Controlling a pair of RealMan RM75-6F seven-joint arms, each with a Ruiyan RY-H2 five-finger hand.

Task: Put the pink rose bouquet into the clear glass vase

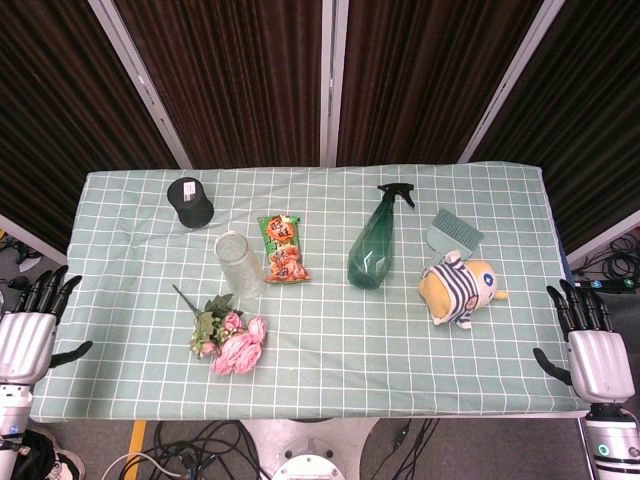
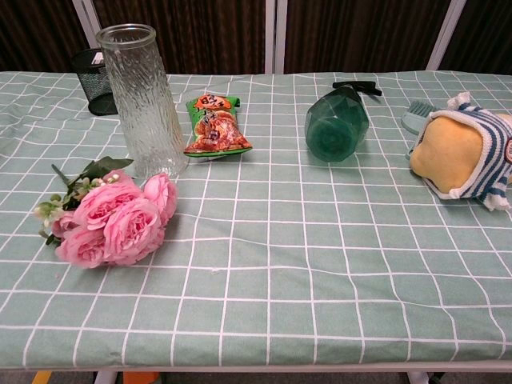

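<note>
The pink rose bouquet (image 1: 228,340) (image 2: 112,213) lies flat on the checked cloth at the front left, blooms toward me and green stems pointing away to the left. Just behind it the clear glass vase (image 1: 238,263) (image 2: 145,99) stands upright and holds nothing. My left hand (image 1: 30,330) hovers off the table's left edge, fingers apart and holding nothing. Off the right edge my right hand (image 1: 592,345) is the same, fingers spread. Neither hand shows in the chest view.
A black mesh cup (image 1: 190,201) (image 2: 99,81) stands at the back left. A snack packet (image 1: 283,247) (image 2: 214,124), a green spray bottle (image 1: 377,244) (image 2: 338,121), a teal brush (image 1: 453,235) and a plush toy (image 1: 459,289) (image 2: 467,153) lie across the middle and right.
</note>
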